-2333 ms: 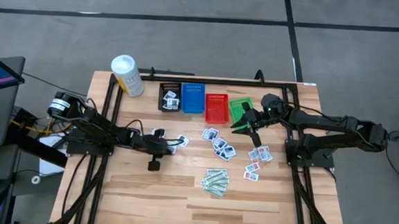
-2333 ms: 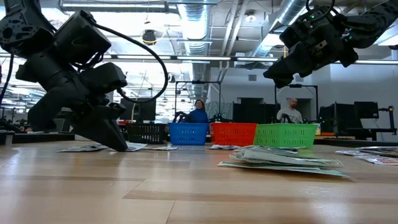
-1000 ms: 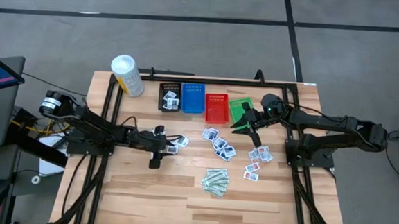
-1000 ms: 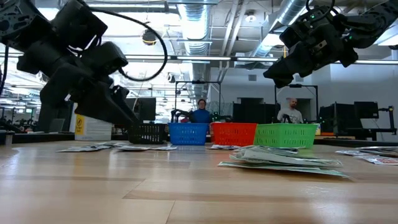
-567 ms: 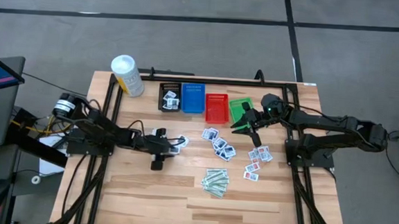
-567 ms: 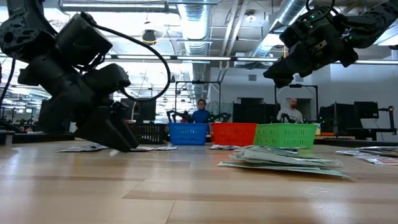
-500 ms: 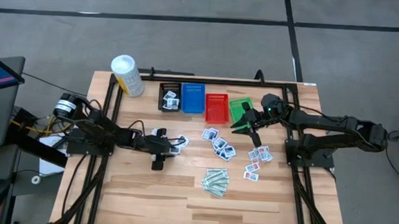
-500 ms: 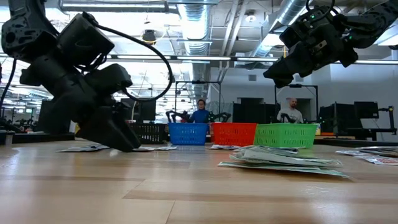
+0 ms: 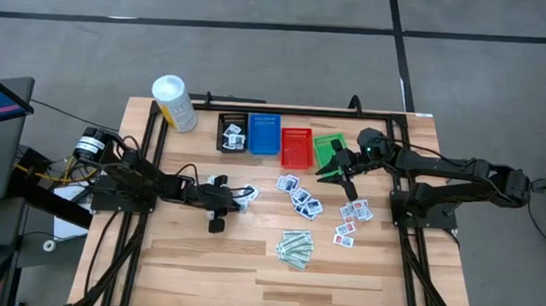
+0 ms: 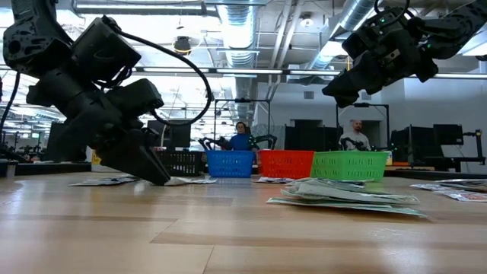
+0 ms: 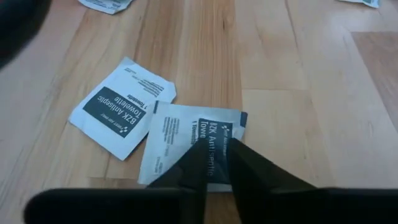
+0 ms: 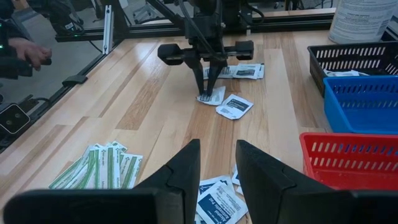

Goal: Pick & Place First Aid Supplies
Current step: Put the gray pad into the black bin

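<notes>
White first aid packets lie flat in groups on the wooden table (image 9: 200,262): two by my left gripper (image 9: 235,196), more at the middle (image 9: 299,194) and right (image 9: 353,213). Pale-green strips (image 9: 295,246) lie in a pile nearer the front. My left gripper stands with its fingertips down on one white packet (image 11: 186,143), nearly shut; a second packet (image 11: 121,115) lies beside it. My right gripper (image 12: 217,168) hangs open above the table by the green basket (image 9: 328,147), with nothing between its fingers. My left gripper has both fingertips (image 11: 200,155) on the printed face of the white packet, by its dark band (image 11: 214,134), with only a narrow gap between them. The fingers slant down from above. The packet lies flat on the table, one corner over the neighbouring packet.
Black (image 9: 232,132), blue (image 9: 264,133), red (image 9: 296,147) and green mesh baskets stand in a row at the far edge; the black one holds packets. A tall white tub (image 9: 173,102) stands at the far left. Bare wood lies along the near edge. People show in the room behind.
My left gripper has come down from above the table until its fingertips rest on the packets at the left. The right arm has kept still.
</notes>
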